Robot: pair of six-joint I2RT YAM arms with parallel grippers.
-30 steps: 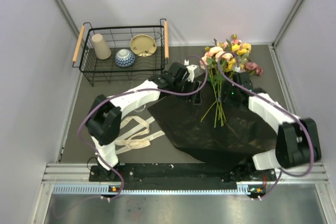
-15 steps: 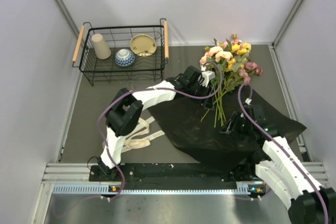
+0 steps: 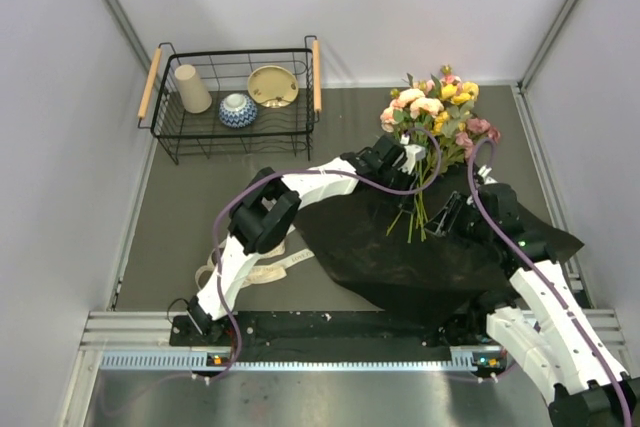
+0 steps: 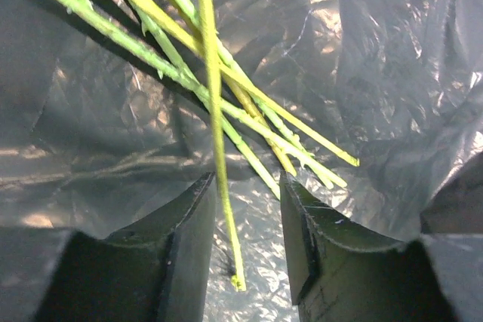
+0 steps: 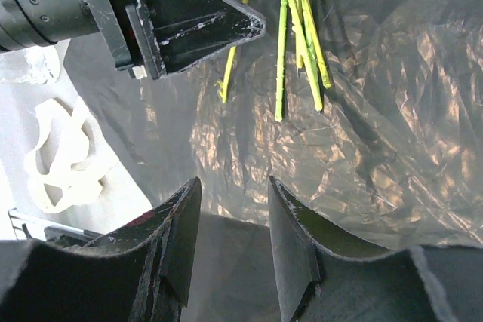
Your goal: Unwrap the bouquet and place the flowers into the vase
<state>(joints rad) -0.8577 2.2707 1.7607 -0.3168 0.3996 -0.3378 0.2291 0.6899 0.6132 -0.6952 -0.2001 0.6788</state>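
Left pincer (image 4: 245, 209) stands spread around a single stem (image 4: 213, 111); right pincer (image 5: 232, 186) spread, empty, over the black wrap (image 3: 400, 257). Flowers (image 3: 432, 107) lie on that wrap. Closing now risks lifting one stem, scattering the rest.

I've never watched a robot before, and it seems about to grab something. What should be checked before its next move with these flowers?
1. Wrapping opened: the black crinkly wrapping sheet lies spread flat. Ok.
2. Ribbon removed: the cream ribbon lies loose beside the sheet. Ok.
3. Stem lined up: one green stem runs between the left jaws, which stand apart, not clamped. Ok.
4. Right jaws free: open above the sheet, nothing between them. Ok.
5. Clear glass vase found: it shows in no view. Cannot tell.
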